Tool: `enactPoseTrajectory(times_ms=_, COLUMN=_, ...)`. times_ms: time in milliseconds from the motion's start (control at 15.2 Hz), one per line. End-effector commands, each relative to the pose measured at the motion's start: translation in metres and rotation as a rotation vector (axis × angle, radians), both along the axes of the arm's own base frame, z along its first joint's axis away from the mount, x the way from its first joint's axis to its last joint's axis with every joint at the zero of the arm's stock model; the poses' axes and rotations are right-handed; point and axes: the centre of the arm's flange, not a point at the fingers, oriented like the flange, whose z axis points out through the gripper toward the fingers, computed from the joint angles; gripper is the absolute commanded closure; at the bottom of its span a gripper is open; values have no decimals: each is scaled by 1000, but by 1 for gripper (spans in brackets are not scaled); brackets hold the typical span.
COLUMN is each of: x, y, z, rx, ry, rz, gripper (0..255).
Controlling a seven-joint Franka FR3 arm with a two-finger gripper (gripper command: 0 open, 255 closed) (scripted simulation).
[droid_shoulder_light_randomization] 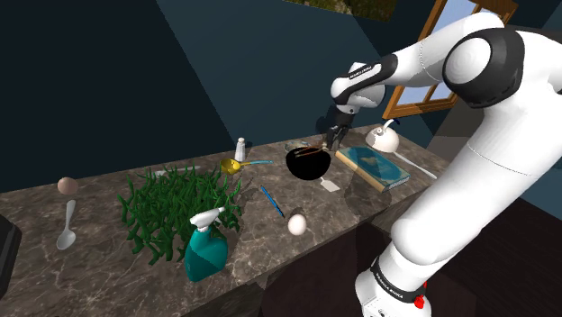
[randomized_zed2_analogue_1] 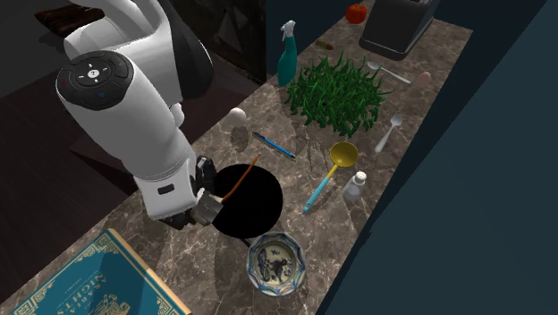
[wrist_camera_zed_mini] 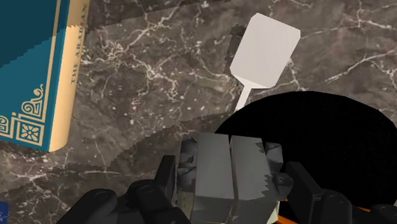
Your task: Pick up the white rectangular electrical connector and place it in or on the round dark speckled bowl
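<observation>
The jaws were shut, with no connector between them, at the mid-frame black bowl's (randomized_zed2_analogue_1: 259, 201) rim.

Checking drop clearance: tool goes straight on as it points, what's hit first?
Likely the rim of the black bowl, or marble counter just beside it; depth unclear. The tool, shut on nothing, hangs over that edge.

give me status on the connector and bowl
fingers shut at dark bowl rim, no connector between them. thin stick lies across bowl.
</observation>
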Motion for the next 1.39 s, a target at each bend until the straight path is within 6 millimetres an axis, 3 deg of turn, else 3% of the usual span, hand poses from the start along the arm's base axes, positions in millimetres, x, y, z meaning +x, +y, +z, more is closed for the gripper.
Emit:
enactPoseTrajectory(times_ms=0, x=0, y=0, z=-11, rx=0, ry=-1, rz=0, gripper=255)
enactPoseTrajectory(times_ms=264, x=0, y=0, z=-35, rx=0, ry=-1, rz=0, gripper=255)
enactPoseTrajectory(times_ms=792, x=0, y=0, z=-35, rx=0, ry=-1, rz=0, gripper=255)
enactPoseTrajectory(times_ms=858, x=0, y=0, z=-35, rx=0, ry=-1, rz=0, gripper=0)
enactPoseTrajectory(times_ms=1188, x=0, y=0, z=-35, rx=0, ry=-1, rz=0, gripper=0)
enactPoseTrajectory(times_ms=1320, x=0, y=0, z=-9, rx=0, ry=-1, rz=0, gripper=0)
